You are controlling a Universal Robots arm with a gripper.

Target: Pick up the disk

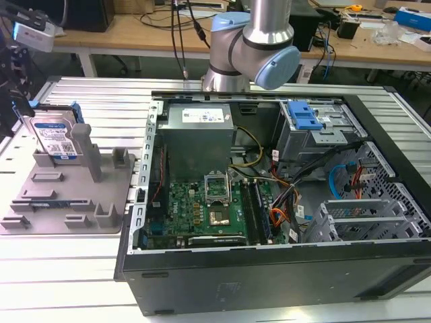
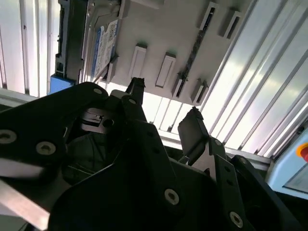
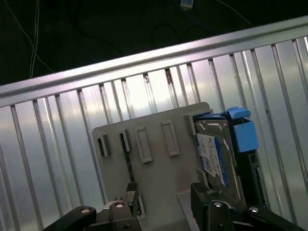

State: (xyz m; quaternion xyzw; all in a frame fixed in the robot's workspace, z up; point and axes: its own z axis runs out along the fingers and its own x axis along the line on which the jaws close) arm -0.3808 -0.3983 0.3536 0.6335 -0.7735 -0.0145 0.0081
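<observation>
The disk (image 1: 55, 138) stands on edge at the far corner of the grey fixture (image 1: 67, 195), at the exterior view's left. Its white-and-blue label faces the camera, with blue rails along its sides. In both wrist views my gripper (image 2: 165, 103) (image 3: 166, 192) hangs open over the fixture, nothing between its black fingers (image 2: 137, 91). The disk (image 2: 103, 48) (image 3: 216, 149) lies off to one side of the fingers, apart from them. Dark parts of the arm's wrist (image 1: 10, 74) show at the exterior view's left edge, close beside the disk.
A large open computer case (image 1: 269, 202) with a blue-handled drive bay (image 1: 303, 118) fills the exterior view's middle and right. The arm's base (image 1: 249, 47) stands behind it. Everything rests on a ribbed metal table (image 1: 101, 101). Cluttered workbenches stand at the back.
</observation>
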